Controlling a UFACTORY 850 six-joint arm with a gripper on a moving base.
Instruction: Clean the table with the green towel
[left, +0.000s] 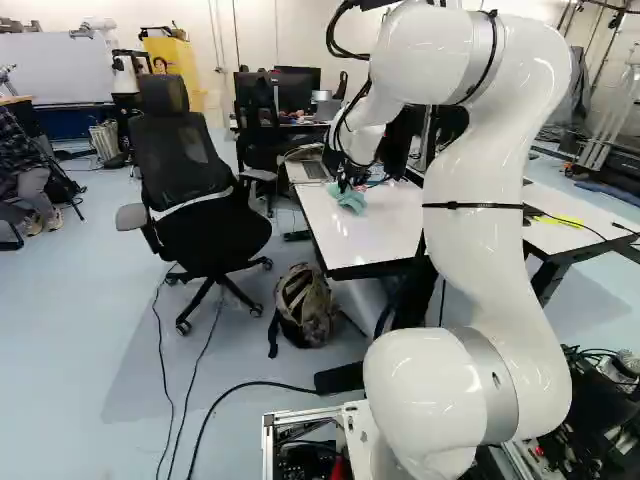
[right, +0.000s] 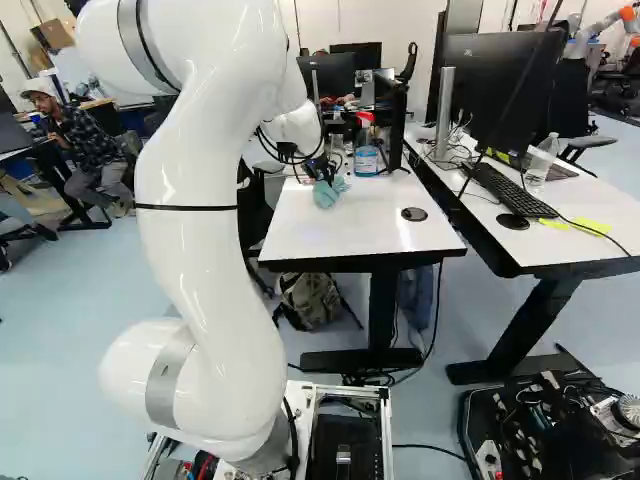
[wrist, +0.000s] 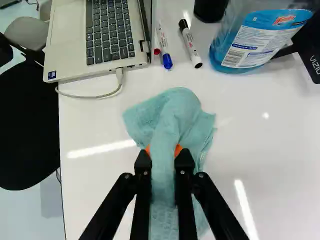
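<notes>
Room: pale blue floor (left: 90, 330); black office chair (left: 190, 205) at the left of the left base view; camouflage backpack (left: 304, 305) on the floor beside the white table (right: 350, 232); a second table (right: 600, 205) near it, at the right of the right base view, bearing a monitor (right: 500, 90), a black keyboard (right: 510, 190) and yellow notes (right: 590, 226).

On the first table, as I count it: one open laptop (wrist: 70, 45), a pale cable (wrist: 100, 96) looping from its edge; three markers, one red-capped, one blue-capped (wrist: 164, 47), one black-capped (wrist: 191, 44), lying between the laptop and a bottle of blue liquid (wrist: 250, 42); one dark disc (right: 414, 214) set flat in the tabletop or on it, I cannot tell which.

Task item: one pale green towel (wrist: 175, 117), bunched on the table, a fold rising between the fingers; my arm (left: 480, 210) reaches out over the table; my gripper (left: 347, 184) is clamped on that fold, orange pads (wrist: 178, 149) pressing from both sides; the rest of the cloth spreads ahead of and beneath the fingers.
</notes>
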